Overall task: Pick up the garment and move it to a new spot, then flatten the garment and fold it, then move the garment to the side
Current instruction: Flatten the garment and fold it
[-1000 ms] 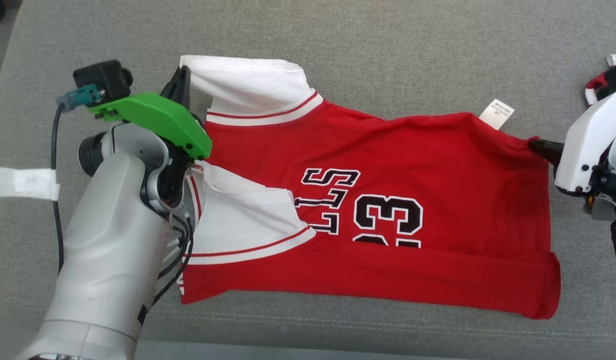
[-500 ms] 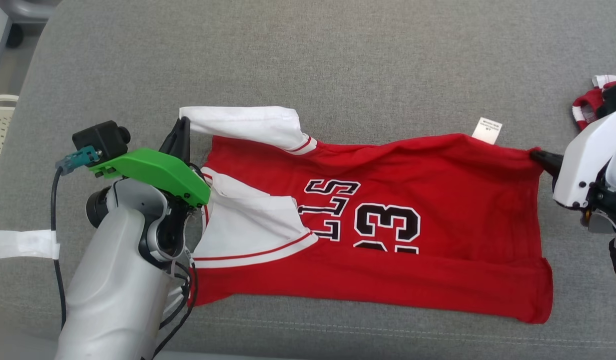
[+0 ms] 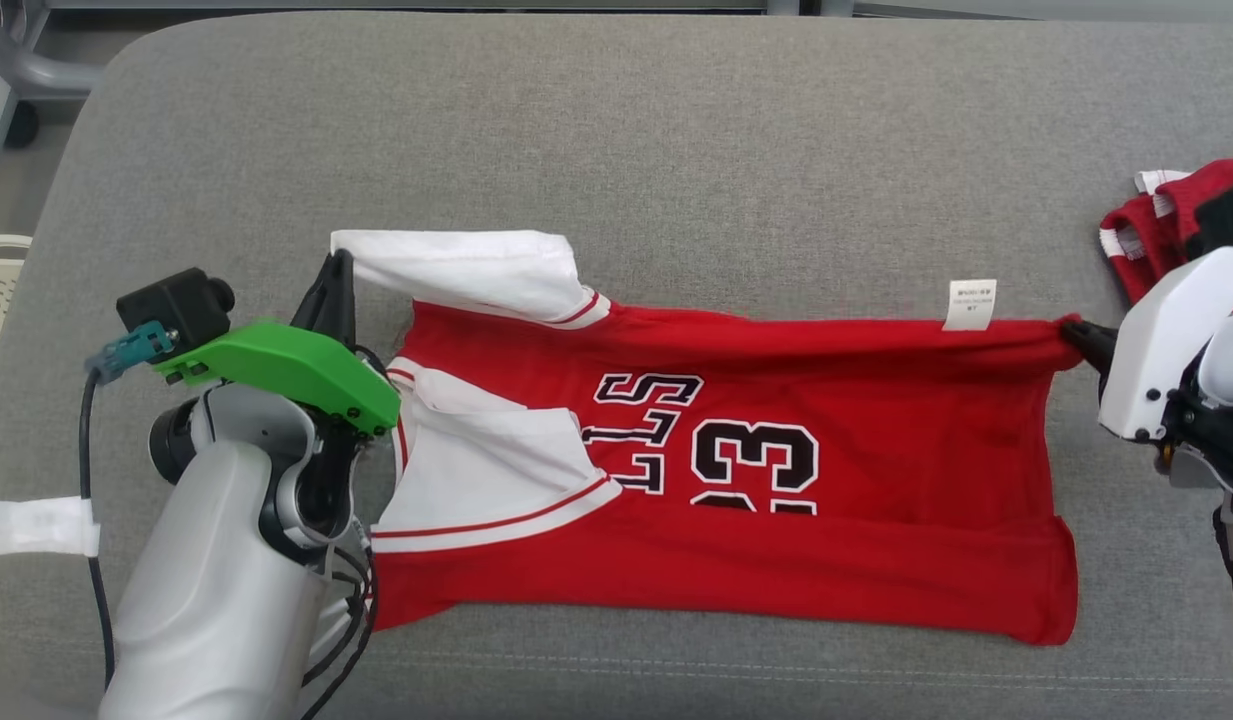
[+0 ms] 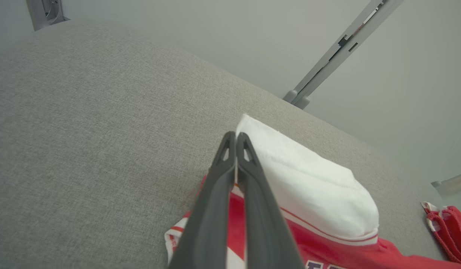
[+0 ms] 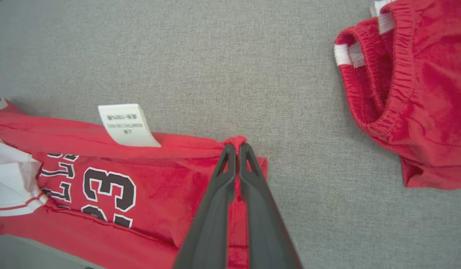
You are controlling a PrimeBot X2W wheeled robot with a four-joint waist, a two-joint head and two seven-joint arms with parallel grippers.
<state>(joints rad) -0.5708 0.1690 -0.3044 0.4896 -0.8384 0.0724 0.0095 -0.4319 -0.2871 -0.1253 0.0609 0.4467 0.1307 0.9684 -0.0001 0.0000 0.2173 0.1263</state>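
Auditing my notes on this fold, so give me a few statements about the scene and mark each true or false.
1. The left hand is shut on the white sleeve of the jersey. True.
2. The right hand hangs open above the jersey. False: it is shut on a red corner of it.
3. The number on the jersey reads 23. True.
4. The care label sits beside the left hand. False: it sticks out of the far edge, near the right hand.
5. The jersey is the sole garment on the grey cushion. False: another red garment lies past the right hand.
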